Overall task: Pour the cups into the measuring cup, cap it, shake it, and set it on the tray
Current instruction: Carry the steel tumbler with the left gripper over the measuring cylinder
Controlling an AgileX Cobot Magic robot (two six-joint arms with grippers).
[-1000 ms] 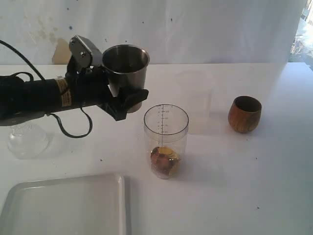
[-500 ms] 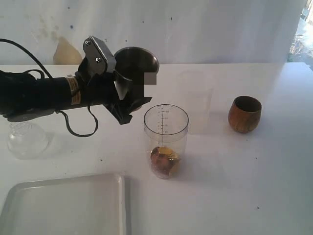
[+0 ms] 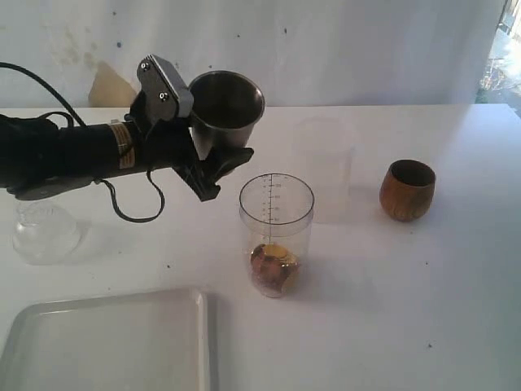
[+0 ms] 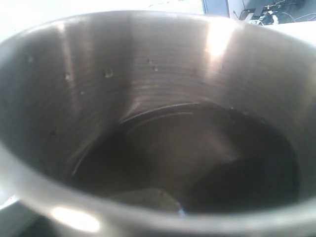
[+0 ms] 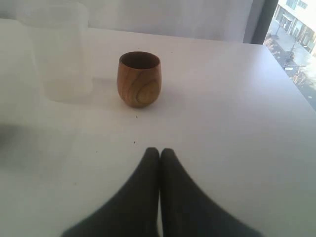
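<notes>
Above the worktop (image 3: 391,309), left of centre, the L pincer (image 3: 210,159) clamps the steel tumbler (image 3: 225,110) round its lower body, jaws spread wide to fit it. Tumbler is in the air, approx mouth-up, higher than & left of the measuring cup (image 3: 276,232), not touching it. L wrist view: tumbler's inside fills the pic, a few droplets on the wall, bottom dark, so can't tell what's in it.

Measuring cup stands upright mid-worktop, top open, w/ a brown-yellow lump (image 3: 275,269) at its bottom. Frosted cup (image 3: 324,169) is just beyond it, slightly right. Wooden cup (image 3: 406,190) is upright at the right, well apart from both. Cap (image 3: 45,232) sits on the worktop at far left, below the L arm. Tray (image 3: 114,342) lies at the near left, partly out of frame.

R pincer (image 5: 159,153) is fully closed, fingertips pressed together w/ nothing between them, over bare worktop; wooden cup stands ahead of it, apart. R pincer doesn't show in the exterior view.
</notes>
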